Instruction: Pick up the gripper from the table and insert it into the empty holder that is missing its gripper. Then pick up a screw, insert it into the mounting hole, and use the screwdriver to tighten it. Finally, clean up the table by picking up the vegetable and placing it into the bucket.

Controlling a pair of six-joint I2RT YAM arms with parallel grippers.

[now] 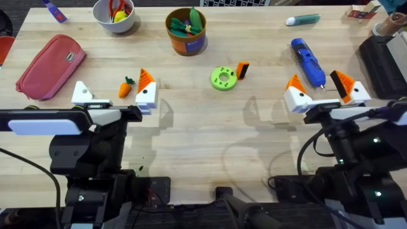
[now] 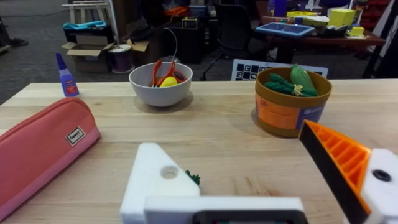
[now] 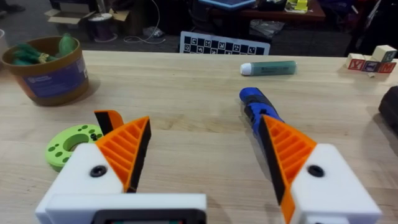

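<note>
From overhead, the left gripper (image 1: 113,95) hovers low over the table (image 1: 203,146) at the left, its fingers spread wide and holding nothing; one side is a bare white holder (image 1: 82,93) with no pad, the other carries an orange finger (image 1: 145,79). The carrot (image 1: 125,87) lies on the wood between them, nearer the padded side. The loose gripper (image 1: 242,70) stands just beside a green disc (image 1: 223,78) near the table's middle. The bucket (image 1: 186,30) sits at the far edge with green things inside, a white bowl (image 1: 115,14) to its left and a pink pouch (image 1: 50,65) farther left. The right gripper (image 1: 325,90) is released too, both orange pads on, and the screwdriver (image 1: 308,62) lies between its tips, bit toward the arm. A teal marker (image 1: 303,20) lies beyond. In the left wrist view, the holder (image 2: 158,180) shows an empty mounting hole, the carrot's green top (image 2: 193,178) peeks past it, and the bucket (image 2: 292,106), bowl (image 2: 160,84) and pouch (image 2: 37,149) stand ahead. In the right wrist view, the loose gripper (image 3: 109,120) stands touching the disc (image 3: 71,144), the screwdriver (image 3: 258,107) lies partly behind one pad, and the bucket (image 3: 45,70) and marker (image 3: 268,67) sit farther off.
</note>
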